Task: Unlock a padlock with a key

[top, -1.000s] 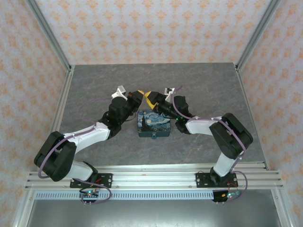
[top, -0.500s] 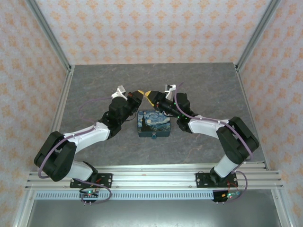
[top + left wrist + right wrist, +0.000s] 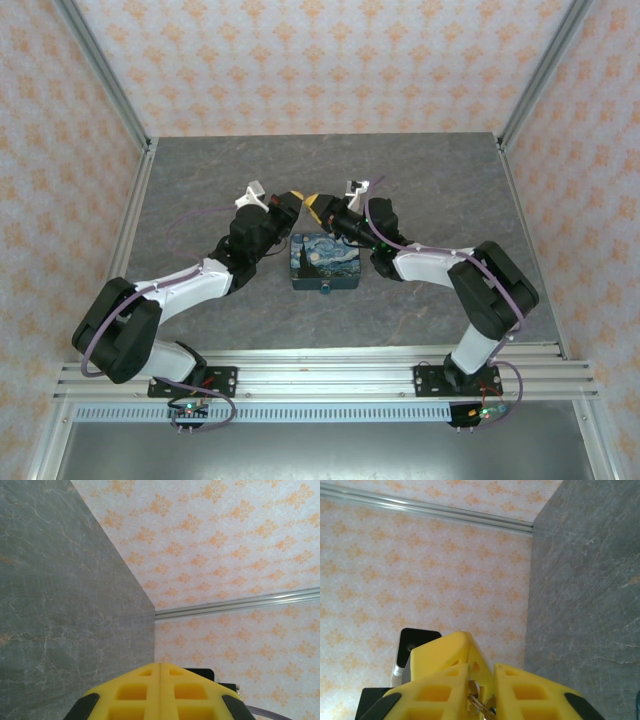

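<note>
The box [image 3: 325,260], a square tin with a blue-and-yellow swirl print, lies flat on the grey table [image 3: 200,180] between both arms. Just beyond its far edge my left gripper [image 3: 293,197] and right gripper [image 3: 313,203] meet tip to tip. In the left wrist view my left gripper [image 3: 160,666] is shut, its yellow fingers pressed together with nothing showing between them. In the right wrist view my right gripper [image 3: 481,669] has its jaws drawn in on the key [image 3: 481,700], brassy metal with a ring. The left gripper's yellow fingers [image 3: 445,650] sit right behind the key; whether they pinch it is hidden.
Patterned walls [image 3: 320,60] and aluminium rails [image 3: 130,230] enclose the table on three sides. The arm bases stand on the rail at the near edge [image 3: 320,375]. Open tabletop lies to the left, right and back of the box.
My right gripper's jaws have narrowed onto the key. Left arm and box stayed still.
</note>
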Tool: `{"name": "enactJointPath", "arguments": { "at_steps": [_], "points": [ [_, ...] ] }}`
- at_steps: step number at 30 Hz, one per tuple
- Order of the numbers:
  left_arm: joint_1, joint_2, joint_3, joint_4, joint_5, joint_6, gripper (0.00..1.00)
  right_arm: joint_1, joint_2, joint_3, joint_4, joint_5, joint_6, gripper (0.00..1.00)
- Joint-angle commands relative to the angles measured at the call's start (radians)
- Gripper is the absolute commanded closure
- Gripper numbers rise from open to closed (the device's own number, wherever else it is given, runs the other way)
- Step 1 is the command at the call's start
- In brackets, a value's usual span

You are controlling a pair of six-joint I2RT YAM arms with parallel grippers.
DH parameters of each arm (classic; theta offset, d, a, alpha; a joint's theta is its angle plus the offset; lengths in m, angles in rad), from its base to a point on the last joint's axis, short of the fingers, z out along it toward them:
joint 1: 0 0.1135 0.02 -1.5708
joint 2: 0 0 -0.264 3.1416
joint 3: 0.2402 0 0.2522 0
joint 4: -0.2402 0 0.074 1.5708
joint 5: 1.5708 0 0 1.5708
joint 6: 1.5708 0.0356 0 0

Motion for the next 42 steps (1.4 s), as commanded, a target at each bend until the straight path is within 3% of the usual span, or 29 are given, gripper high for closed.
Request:
{"name": "enactJointPath", "arguments": {
  "at_steps": [1, 7, 11, 24, 32, 35, 42],
  "points": [
    [-0.013, 0.003, 0.003, 0.021, -0.023, 0.002, 1.00, 0.004, 0.006, 0.019, 0.062, -0.003, 0.007, 0.87],
    [-0.013, 0.003, 0.001, 0.024, -0.028, 0.001, 1.00, 0.004, 0.019, 0.013, 0.104, -0.018, 0.035, 0.87],
    [-0.013, 0.005, 0.002, 0.024, -0.027, 0.001, 1.00, 0.005, 0.023, 0.008, 0.137, -0.029, 0.052, 0.81],
    [-0.013, 0.002, 0.000, 0.020, -0.035, 0.004, 1.00, 0.013, 0.023, -0.010, 0.142, -0.031, 0.055, 0.87],
    [-0.013, -0.005, -0.001, 0.011, -0.044, 0.008, 1.00, 0.013, 0.012, -0.037, 0.148, -0.020, 0.055, 0.88],
    [-0.013, -0.005, 0.000, 0.007, -0.046, 0.012, 1.00, 0.013, 0.008, -0.042, 0.154, -0.023, 0.057, 0.81],
    [-0.013, -0.004, 0.001, 0.007, -0.043, 0.013, 1.00, 0.013, 0.007, -0.041, 0.154, -0.034, 0.057, 0.85]
  ]
}}
